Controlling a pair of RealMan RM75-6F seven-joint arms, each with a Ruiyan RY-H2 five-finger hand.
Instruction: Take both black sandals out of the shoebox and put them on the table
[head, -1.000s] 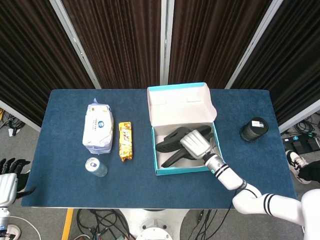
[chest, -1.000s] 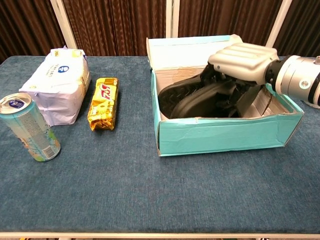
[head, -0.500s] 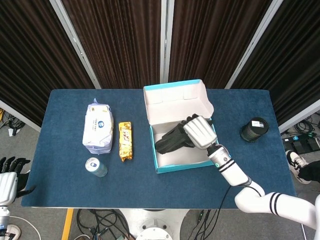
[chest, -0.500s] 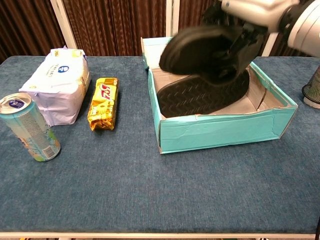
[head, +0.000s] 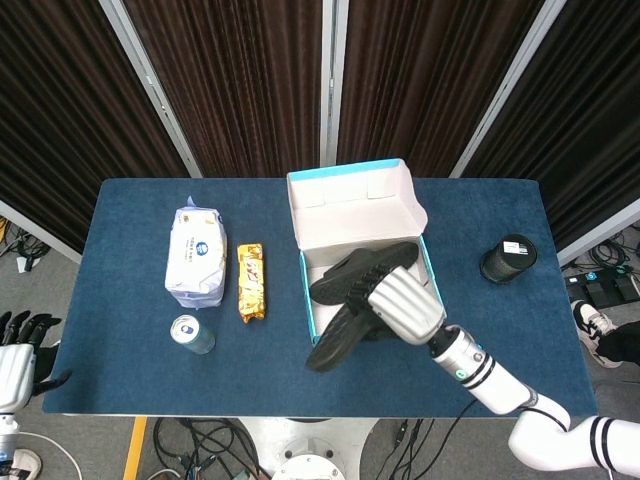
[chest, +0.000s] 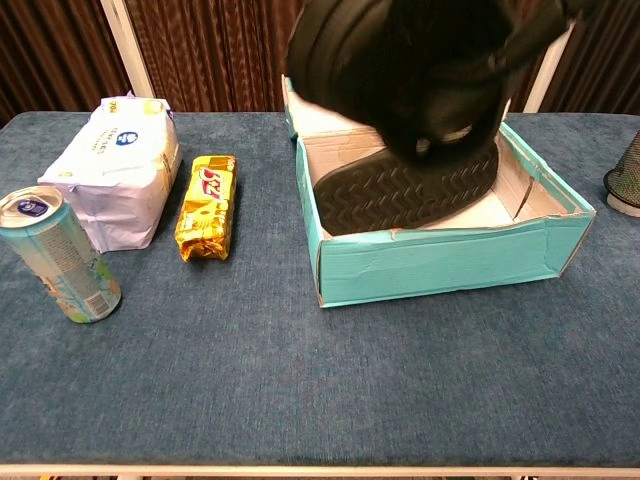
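Right hand grips one black sandal aloft over the shoebox!
Its black fingers wrap the matte rubber shoe, whose toe juts past the teal cardboard wall at centre frame; in the chest view it looms blurred and cut off by the top edge. The second sandal lies in the box, zigzag-treaded sole showing. The left hand sits at the lower left edge, half cropped, fingers spread open. Blue felt desk below.

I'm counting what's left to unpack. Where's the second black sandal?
The second sandal lies sole-up inside the teal shoebox, centre-right of the chest view, beneath the sandal the right hand holds.
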